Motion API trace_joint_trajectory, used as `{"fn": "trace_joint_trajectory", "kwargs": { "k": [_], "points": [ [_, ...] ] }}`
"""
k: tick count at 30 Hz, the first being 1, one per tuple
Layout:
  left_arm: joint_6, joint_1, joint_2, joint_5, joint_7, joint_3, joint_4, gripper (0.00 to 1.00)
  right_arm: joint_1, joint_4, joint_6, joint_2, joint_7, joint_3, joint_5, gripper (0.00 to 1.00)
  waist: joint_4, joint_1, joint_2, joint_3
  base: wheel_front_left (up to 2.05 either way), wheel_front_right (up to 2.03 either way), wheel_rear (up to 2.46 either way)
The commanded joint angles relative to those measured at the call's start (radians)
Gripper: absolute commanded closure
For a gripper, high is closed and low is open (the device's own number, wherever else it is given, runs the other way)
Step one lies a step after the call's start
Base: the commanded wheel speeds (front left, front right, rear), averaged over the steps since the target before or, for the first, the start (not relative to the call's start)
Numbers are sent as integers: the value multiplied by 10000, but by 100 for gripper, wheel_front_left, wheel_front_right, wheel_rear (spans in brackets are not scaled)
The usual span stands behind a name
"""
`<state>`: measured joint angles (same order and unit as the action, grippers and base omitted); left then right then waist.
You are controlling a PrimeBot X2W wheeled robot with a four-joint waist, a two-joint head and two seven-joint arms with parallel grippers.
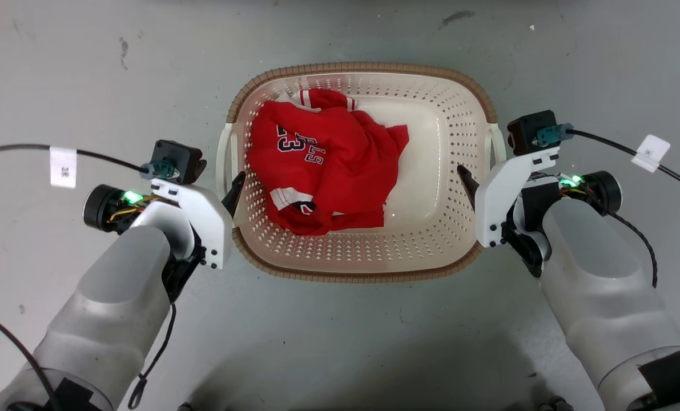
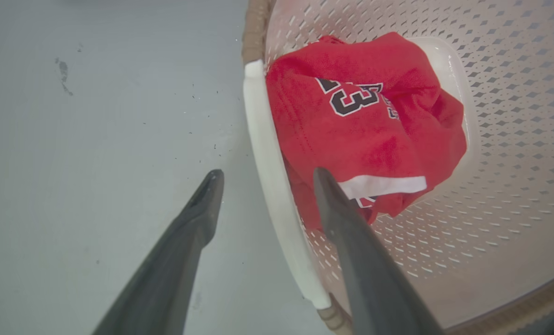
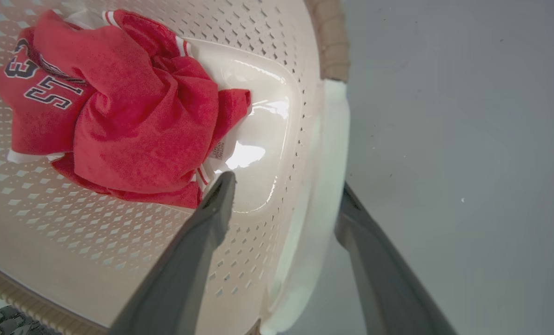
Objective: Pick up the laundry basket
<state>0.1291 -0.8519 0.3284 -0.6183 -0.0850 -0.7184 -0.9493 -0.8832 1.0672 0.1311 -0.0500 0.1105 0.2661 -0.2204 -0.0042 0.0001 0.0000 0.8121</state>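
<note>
Resting on the floor (image 1: 88, 68), the laundry basket (image 1: 425, 228) is framed in the head view by the left gripper (image 1: 234, 191) and right gripper (image 1: 465, 174). In the left wrist view its left handle (image 2: 258, 116) is straddled by parted fingers (image 2: 183, 242); in the right wrist view, the right handle (image 3: 332, 139) likewise.

Bright, even, diffuse light falls from above in all three views. In the head view the grey floor (image 1: 340, 354) darkens to a soft-edged shadow at 6 o'clock, and the green lamps (image 1: 131, 197) at 9 and 3 o'clock bloom slightly. The laundry basket (image 1: 459, 148) carries a small glint on its glossy bottom; in the right wrist view that glare is a white patch near the centre. Both wrist views bend lines toward their edges. There the dark fingers (image 2: 174, 260) at 6 o'clock look soft, while the red jersey (image 2: 360, 121) is sharp.
</note>
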Motion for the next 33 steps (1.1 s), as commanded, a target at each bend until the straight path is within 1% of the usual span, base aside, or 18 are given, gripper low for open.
{"fn": "trace_joint_trajectory", "kwargs": {
  "k": [1, 9, 14, 20, 27, 28, 29, 30, 33],
  "points": [
    [16, -221, 102, -243, 134, -276, -6, 0, -247, 248, -7, -3, 104, 59, -69, 0, 30, -1, 0, 73, 0, 0, 0],
    [16, -672, 392, -1543, 623, -1713, 136, 0, -772, 1114, -7, -3, 95, 176, 54, 0, 100, -1, 0, 281, 0, 0, 0],
    [17, -888, 523, -2032, 650, -2541, 109, 0, -960, 1405, -7, -3, 127, 280, 136, 0, 114, -1, 0, 366, 0, 0, 0],
    [17, -1153, 514, -2650, 581, -3222, -60, 0, -1085, 1544, -7, -3, 86, 366, 106, 0, 131, -1, 0, 469, 0, 0, 0],
    [17, -1354, 356, -3292, 622, -3672, -270, 0, -1095, 1658, -7, -5, 25, 449, 98, 0, 203, -1, 0, 541, 0, 0, 0],
    [17, -1366, 322, -3405, 669, -3752, -281, 5, -1091, 1665, -7, -5, 27, 478, 89, 0, 220, -1, 0, 555, 0, 0, 0],
    [17, -1389, 303, -3499, 713, -3844, -266, 85, -1081, 1674, -7, -5, 73, 497, 34, 12, 240, -1, 0, 567, 0, 0, 0],
    [17, -1407, 298, -3600, 702, -3933, -246, 100, -1083, 1679, -7, -5, 87, 523, -11, 100, 254, -1, 0, 580, 0, 0, 0],
    [17, -1464, 326, -3890, 676, -4130, -216, 100, -1140, 1696, 4, 3, 111, 596, -12, 100, 289, -1, 0, 626, 0, 0, 0]
  ]
}}
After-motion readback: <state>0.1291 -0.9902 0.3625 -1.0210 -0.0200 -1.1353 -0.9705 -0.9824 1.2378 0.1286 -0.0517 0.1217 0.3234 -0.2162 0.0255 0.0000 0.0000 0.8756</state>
